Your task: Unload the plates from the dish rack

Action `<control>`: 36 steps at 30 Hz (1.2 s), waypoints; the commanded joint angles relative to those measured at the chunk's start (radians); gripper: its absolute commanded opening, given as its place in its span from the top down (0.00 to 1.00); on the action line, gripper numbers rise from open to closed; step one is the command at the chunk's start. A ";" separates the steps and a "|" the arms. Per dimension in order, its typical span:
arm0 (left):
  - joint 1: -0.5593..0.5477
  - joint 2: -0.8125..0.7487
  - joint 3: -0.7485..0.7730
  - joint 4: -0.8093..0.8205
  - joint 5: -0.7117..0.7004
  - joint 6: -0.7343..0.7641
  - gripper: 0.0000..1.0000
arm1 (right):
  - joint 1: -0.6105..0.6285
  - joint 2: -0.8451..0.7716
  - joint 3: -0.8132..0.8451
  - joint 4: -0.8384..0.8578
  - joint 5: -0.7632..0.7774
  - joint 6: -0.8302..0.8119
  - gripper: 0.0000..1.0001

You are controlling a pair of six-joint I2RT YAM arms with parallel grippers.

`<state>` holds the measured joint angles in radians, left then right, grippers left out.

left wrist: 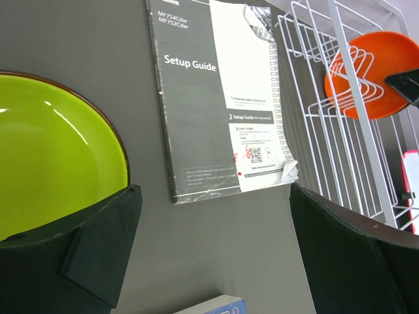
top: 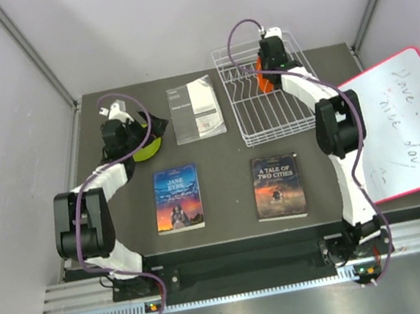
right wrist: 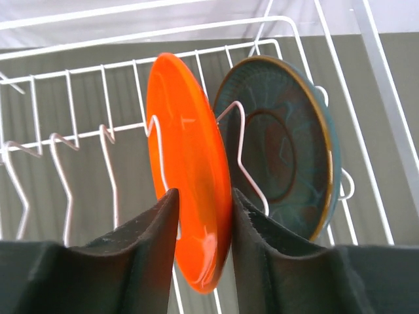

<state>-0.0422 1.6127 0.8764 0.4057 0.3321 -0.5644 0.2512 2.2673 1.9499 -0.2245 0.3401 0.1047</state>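
From above, the right gripper sat over the far half of the rack at the table's back right, and only a sliver of the orange plate showed beneath it. The right wrist view filled in the rest: the orange plate stood on edge between the prongs, its lower rim pinched between the two dark fingers, one against each face. Just behind it, in the next slot, a teal plate also stood upright, and the top view did not show that plate at all. The left gripper hung over the table's back left, with the green plate half hidden under it. The left wrist view showed that plate lying flat on the table beside the left finger, with a dark reddish edge along its rim, and the fingers spread wide with mostly bare table between them. That camera also caught the setup guide lying flat between the green plate and the rack, and the orange plate through the wires. The top view took in the two books, Jane Eyre and A Tale of Two Cities, nearer the arm bases, and the whiteboard lying at the right edge
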 commanded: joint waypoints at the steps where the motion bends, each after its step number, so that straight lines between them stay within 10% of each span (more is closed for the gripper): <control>1: -0.013 -0.050 -0.005 0.053 0.011 0.029 0.01 | -0.018 0.014 0.067 -0.001 -0.003 -0.014 0.73; 8: -0.016 -0.037 -0.005 0.058 0.015 0.026 0.01 | -0.017 0.012 0.066 0.007 0.011 -0.023 0.99; 26: -0.071 -0.027 0.018 0.016 -0.065 0.112 0.01 | 0.145 -0.382 -0.402 0.568 0.554 -0.266 1.00; 31: -0.074 -0.020 0.019 0.051 -0.009 0.091 0.01 | 0.166 -0.555 -0.532 0.516 0.481 -0.189 1.00; 36: -0.076 0.062 0.027 0.276 0.252 -0.024 0.01 | 0.161 -0.676 -0.574 0.274 0.036 0.067 1.00</control>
<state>-0.1123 1.6180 0.8753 0.4675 0.3771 -0.5011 0.4049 1.6901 1.3869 0.1726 0.6952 -0.0193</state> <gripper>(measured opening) 0.987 0.097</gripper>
